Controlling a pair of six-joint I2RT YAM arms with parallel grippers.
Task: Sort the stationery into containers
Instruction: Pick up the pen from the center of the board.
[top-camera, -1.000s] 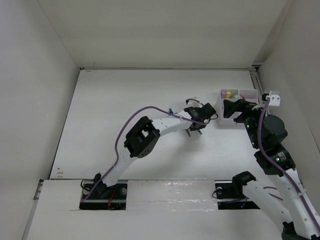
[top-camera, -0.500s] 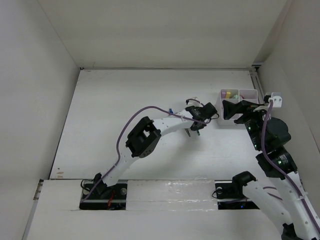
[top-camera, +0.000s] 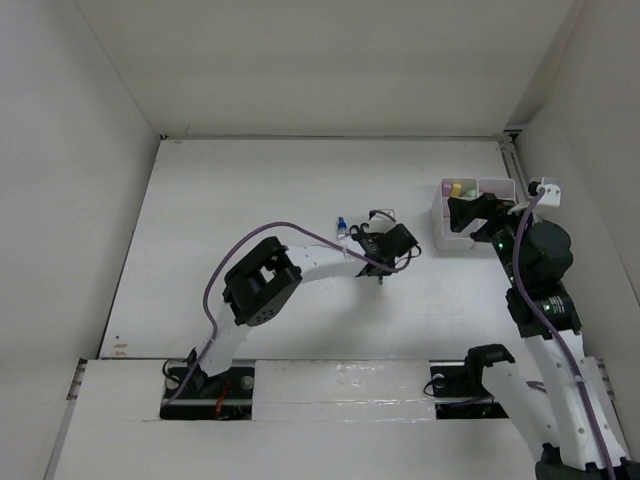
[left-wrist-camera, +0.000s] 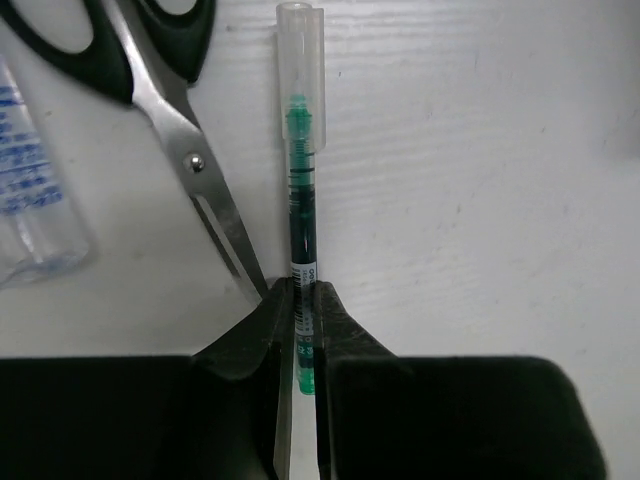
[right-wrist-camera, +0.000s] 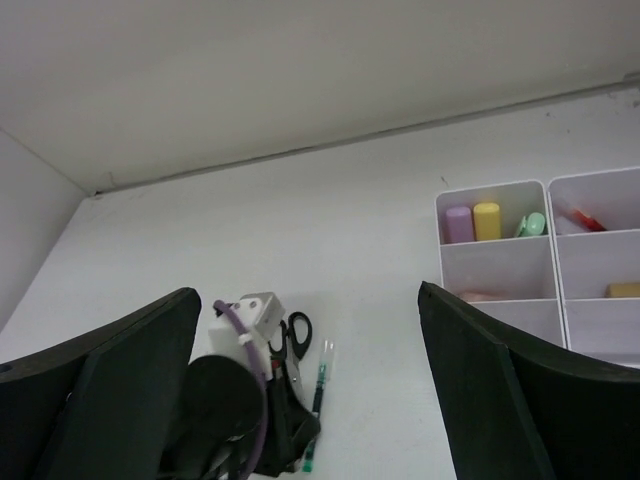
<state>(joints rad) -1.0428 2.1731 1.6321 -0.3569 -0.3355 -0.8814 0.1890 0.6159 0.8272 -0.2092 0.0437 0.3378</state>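
Green pen (left-wrist-camera: 301, 200) lay flat on the table (left-wrist-camera: 480, 200), its barrel clamped betw. the L gripper (left-wrist-camera: 297, 300) fingers (left-wrist-camera: 250, 335), which were pressed tight on it. Clear-capped end pointed straight ahead of the tips. Rear end stuck out past the pads on the near side.

Scissors (left-wrist-camera: 190, 150) lay just left of that gripper, blades shut. Blade tip ran down to the left finger; touching or not, couldn't tell. Black handles cut off at frame top. Bottle (left-wrist-camera: 35, 200) farther left, clear w/ blue print, only partly in frame, cap out of the wrist view.

R gripper (right-wrist-camera: 307, 292) had jaws wide apart w/ nothing betw. them. Its fingers (right-wrist-camera: 120, 400) were only dark blurs at the lower corners. Organizer (right-wrist-camera: 495, 241) sat ahead and to the right of it, right side cut off. Far-left compartment held a pink stick (right-wrist-camera: 457, 222), yellow stick (right-wrist-camera: 487, 219) and green stick (right-wrist-camera: 532, 224). Red pen (right-wrist-camera: 585, 220) lay in the far-right one. Near-left compartment showed a peach item (right-wrist-camera: 480, 296), mostly hidden behind the translucent wall. Near-right held a yellowish bit at the frame edge, unclear what.

From the top cam, the R arm covered the organizer's near half.
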